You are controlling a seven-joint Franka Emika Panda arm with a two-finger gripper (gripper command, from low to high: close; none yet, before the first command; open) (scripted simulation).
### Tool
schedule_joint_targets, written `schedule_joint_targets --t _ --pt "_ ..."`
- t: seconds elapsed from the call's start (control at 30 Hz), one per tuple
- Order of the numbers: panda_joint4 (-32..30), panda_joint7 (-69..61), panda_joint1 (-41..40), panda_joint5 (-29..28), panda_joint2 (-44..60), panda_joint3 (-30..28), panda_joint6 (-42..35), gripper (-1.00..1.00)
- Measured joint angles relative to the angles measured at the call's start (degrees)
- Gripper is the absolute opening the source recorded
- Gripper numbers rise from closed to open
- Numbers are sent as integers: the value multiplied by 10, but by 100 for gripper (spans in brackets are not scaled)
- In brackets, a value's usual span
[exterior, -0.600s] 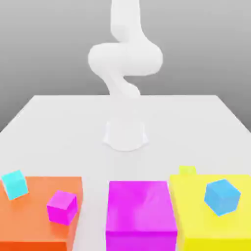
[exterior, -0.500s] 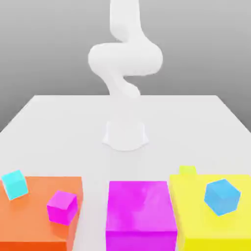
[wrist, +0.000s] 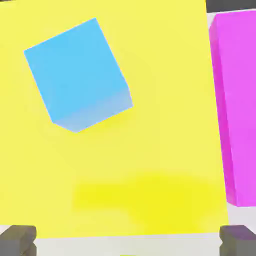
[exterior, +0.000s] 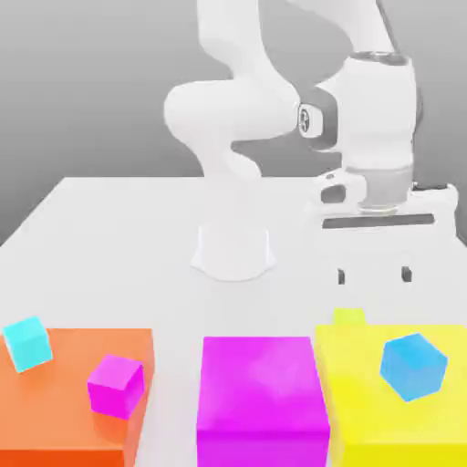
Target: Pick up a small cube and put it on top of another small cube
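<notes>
Exterior view: pincer (exterior: 373, 275) open above small cube (exterior: 348, 316).

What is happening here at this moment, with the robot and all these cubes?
The gripper hangs open and empty above the lime cube, which sits on the table just behind the yellow block. A blue cube rests on that block. Nothing is picked up yet.

Count on white table (exterior: 109, 228): 3 large blocks — orange block (exterior: 64, 401), magenta block (exterior: 263, 397), yellow block (exterior: 365, 401). 4 small cubes — cyan cube (exterior: 26, 343), small magenta cube (exterior: 116, 385), blue cube (exterior: 413, 366), tiny lime cube (exterior: 347, 316). 1 arm, 1 gripper (exterior: 373, 275).
</notes>
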Motion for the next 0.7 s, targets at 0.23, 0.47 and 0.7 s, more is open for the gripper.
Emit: schedule_joint_targets --t 0.23,0.47,0.7 --pt "13 171 208 -210 176 -246 137 0" --pt "17 174 232 -212 197 -269 156 -100" --pt "-7 90 183 -99 78 -186 61 -100"
